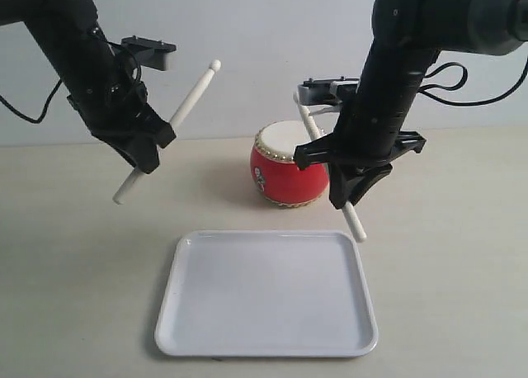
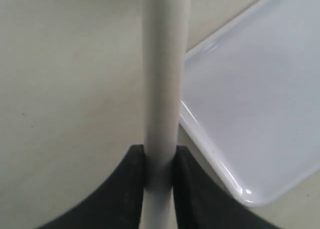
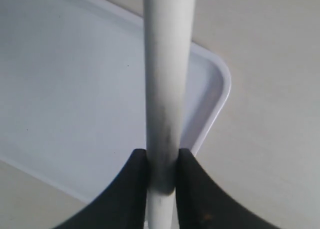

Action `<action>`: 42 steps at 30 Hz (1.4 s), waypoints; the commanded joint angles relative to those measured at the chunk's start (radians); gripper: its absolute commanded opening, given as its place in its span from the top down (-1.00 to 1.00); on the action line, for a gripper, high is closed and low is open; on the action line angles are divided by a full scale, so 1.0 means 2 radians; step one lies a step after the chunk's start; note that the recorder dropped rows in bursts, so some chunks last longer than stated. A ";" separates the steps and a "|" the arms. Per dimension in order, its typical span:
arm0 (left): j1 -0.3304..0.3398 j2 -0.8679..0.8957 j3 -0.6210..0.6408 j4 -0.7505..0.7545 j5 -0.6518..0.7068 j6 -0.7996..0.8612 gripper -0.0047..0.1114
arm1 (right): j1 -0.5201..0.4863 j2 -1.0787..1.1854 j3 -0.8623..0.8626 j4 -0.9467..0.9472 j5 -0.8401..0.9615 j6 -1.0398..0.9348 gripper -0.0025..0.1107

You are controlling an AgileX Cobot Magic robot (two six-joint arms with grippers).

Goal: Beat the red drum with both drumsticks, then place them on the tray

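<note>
**Left end effector** [image 1: 151, 153]: jaws clamped on the left drumstick [image 1: 191, 96] and held in the air above the desk [image 1: 74, 287]. It is left of the red drum [image 1: 287, 170] and well apart from it. The stick slants, with its rounded tip up and toward the drum and its butt end low and outward.

**Right end effector** [image 1: 353, 184]: jaws clamped on the right drumstick [image 1: 355, 223] near mid-length. The stick's upper end lies over the right side of the drum's skin; whether it touches cannot be told. Its lower end hangs beside the tray's far right corner.

**Drum:** upright on the desk, just behind the tray's far edge and apart from it. The right arm hides its right flank in the exterior view.

**Tray** [image 1: 264, 295]: flat on the desk. Each wrist view shows part of the tray beneath its stick.
</note>
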 commanded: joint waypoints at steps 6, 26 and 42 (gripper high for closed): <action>0.001 0.006 0.033 -0.023 -0.001 -0.001 0.92 | -0.002 0.069 -0.009 -0.001 -0.002 0.012 0.96; -0.010 0.100 -0.045 -0.070 -0.001 0.043 0.92 | -0.038 -0.061 -0.007 -0.067 -0.002 0.011 0.96; -0.037 0.157 -0.077 -0.054 -0.001 0.050 0.92 | -0.041 -0.061 0.014 -0.056 -0.002 -0.005 0.96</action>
